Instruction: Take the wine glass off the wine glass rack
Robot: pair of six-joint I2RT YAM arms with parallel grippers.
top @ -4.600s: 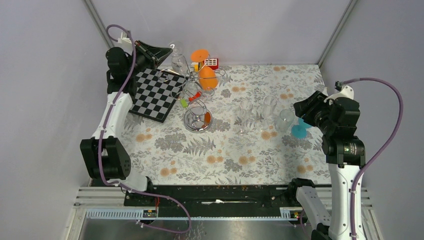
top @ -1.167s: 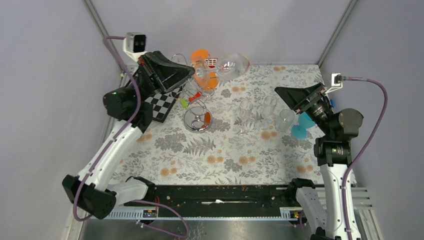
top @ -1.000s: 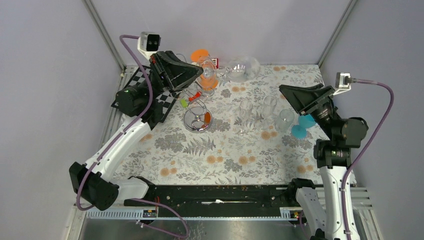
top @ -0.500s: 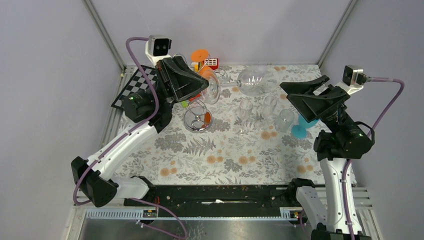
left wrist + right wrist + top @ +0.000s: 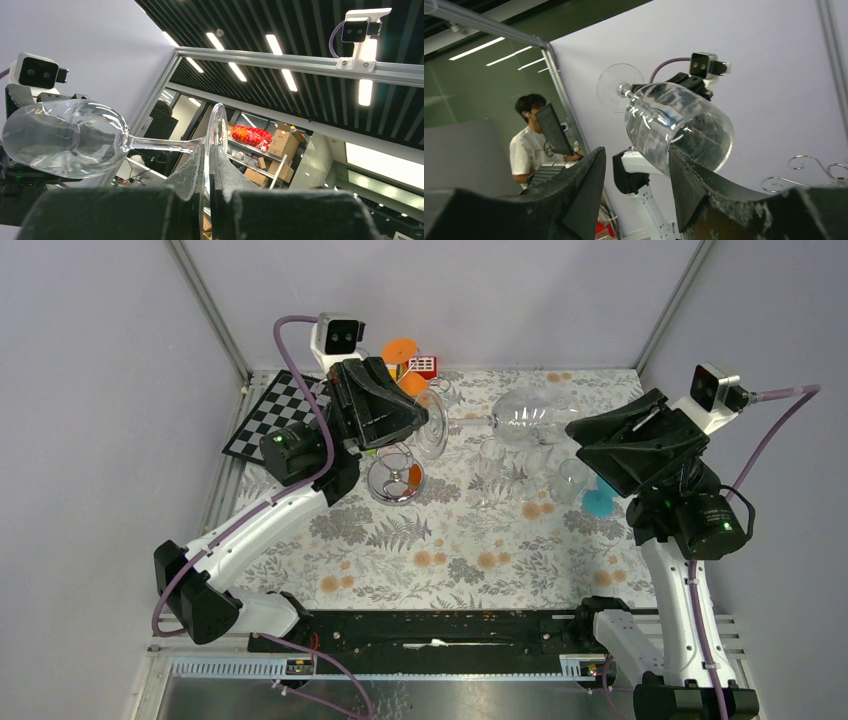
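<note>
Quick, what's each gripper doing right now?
Left gripper: closed on the glass, by its foot.
Right gripper: open, straddling the bowl, not gripping it.

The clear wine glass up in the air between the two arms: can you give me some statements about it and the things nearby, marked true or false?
1. The clear wine glass lies sideways in the air. True.
2. The left gripper holds it by the bowl. False: it is shut on the round foot.
3. The right gripper has a finger on each side of the bowl. True.
4. The glass hangs on the silver wire rack. False: it is off the rack, which stands on the table below.
5. The black-and-white chessboard lies at the table's right edge. False: it lies at the back left.
</note>
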